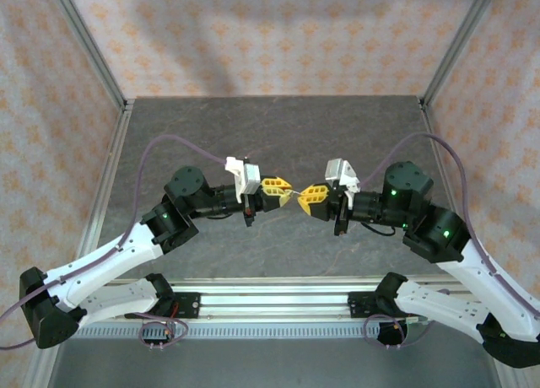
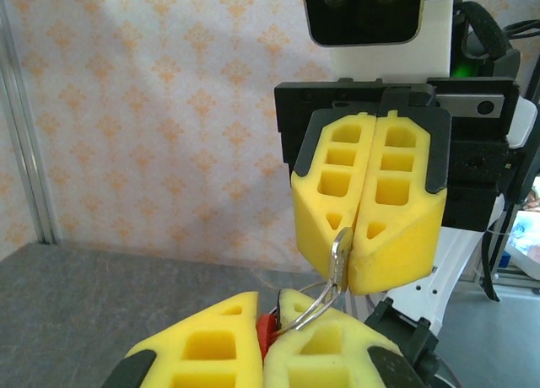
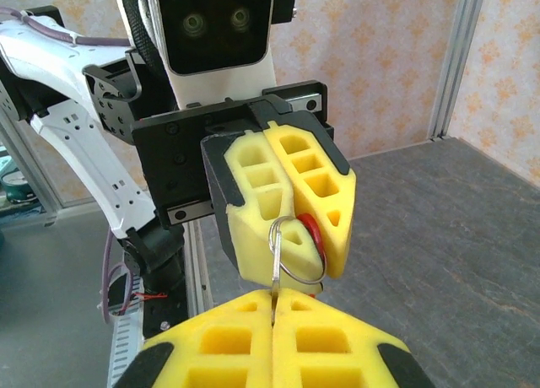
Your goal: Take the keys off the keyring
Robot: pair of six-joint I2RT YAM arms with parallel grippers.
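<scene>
Left gripper has its yellow cut-out fingers pressed fully together, pinching the tiny bright red rounded piece of the keyring at their tips. The keyring's thin silvery wire loop curves out toward the other arm. Facing it, the right gripper is closed just as tight, clamping the small pale silvery metal key in the seam between its fingertips, with the loop threaded through the key's exposed end. The two grippers meet tip to tip, near each other but apart, joined across the gap by loop and key. They hang in mid-air over the middle of the dark grey stone-patterned table, well away from every edge. Bare tabletop lies open behind them up to the orange-patterned back wall and out to both sides as far as the slanting aluminium frame posts. On the near side, the silver mounting rail runs along the table edge between the arm bases
</scene>
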